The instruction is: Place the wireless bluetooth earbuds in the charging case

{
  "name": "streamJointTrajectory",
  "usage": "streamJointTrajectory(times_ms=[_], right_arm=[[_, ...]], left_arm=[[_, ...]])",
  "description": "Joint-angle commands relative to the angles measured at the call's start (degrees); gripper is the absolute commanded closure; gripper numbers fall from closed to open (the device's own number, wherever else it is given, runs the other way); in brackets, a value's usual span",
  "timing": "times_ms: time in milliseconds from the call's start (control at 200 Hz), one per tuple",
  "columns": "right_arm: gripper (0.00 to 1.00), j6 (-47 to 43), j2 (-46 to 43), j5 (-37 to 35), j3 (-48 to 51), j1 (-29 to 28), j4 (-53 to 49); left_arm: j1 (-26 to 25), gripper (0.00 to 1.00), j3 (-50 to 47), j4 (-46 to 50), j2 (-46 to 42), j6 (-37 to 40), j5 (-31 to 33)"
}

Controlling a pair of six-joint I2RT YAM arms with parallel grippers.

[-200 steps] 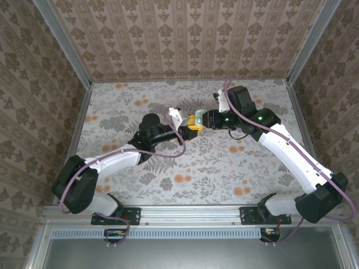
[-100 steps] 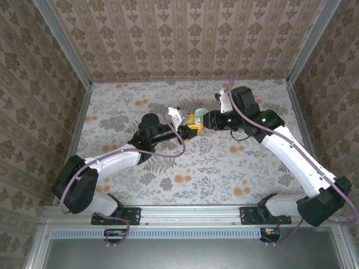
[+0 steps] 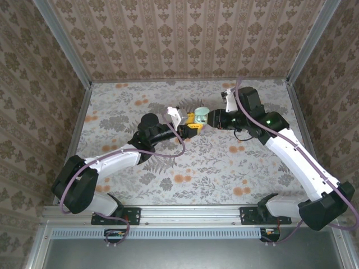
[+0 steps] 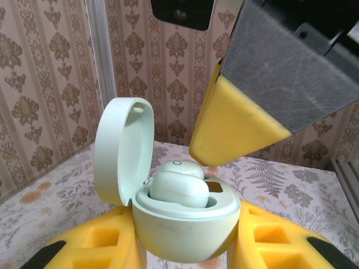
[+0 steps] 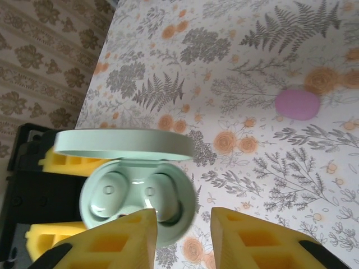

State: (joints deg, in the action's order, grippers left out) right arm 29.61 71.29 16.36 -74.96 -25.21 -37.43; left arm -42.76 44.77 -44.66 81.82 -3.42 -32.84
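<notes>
- The left claw [image 4: 185,249] was closed on the base of the charging case [image 4: 185,221], with one yellow finger on either side. I held the case off the table [image 3: 224,168], near its middle, so that the open mouth faced the other arm.
- The charging case was pale mint green and rounded. Its hinged lid [image 4: 120,145] was swung back and upright, which left both wells free to approach from above.
- The two earbuds [image 5: 106,193], of the same pale green, lay side by side in the wells. From the left wrist, the nearer one stood proud of the rim, and I judged it not fully seated.
- The right claw [image 5: 182,235] had its fingers parted a little, with nothing between them, and was placed just over the case's rim. From the left wrist, one yellow fingertip [image 4: 235,131] hung just above the earbuds, apart from them.
- Judgement: insertion looked nearly complete. What remained was a downward press on the proud earbud.
- Risk: a skewed press could tip the case in the left claw's grip.
</notes>
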Motion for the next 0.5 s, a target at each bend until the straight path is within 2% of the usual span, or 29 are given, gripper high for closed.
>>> streamJointTrajectory(times_ms=[0,215,495], right_arm=[[0.68,2.6,-1.7,0.1,1.2,1.2,1.6],[0.68,4.8,-2.1,5.5,1.9,2.0,4.8],[0.67,6.3,-0.9,8.4,1.9,2.7,6.5]], left_arm=[[-0.2,0.71,0.6,-3.9,-0.3,-0.3,-1.3],[-0.3,0.71,0.8,-3.5,-0.6,0.9,-2.1],[-0.4,0.71,1.3,-2.7,-1.2,1.3,-2.7]])
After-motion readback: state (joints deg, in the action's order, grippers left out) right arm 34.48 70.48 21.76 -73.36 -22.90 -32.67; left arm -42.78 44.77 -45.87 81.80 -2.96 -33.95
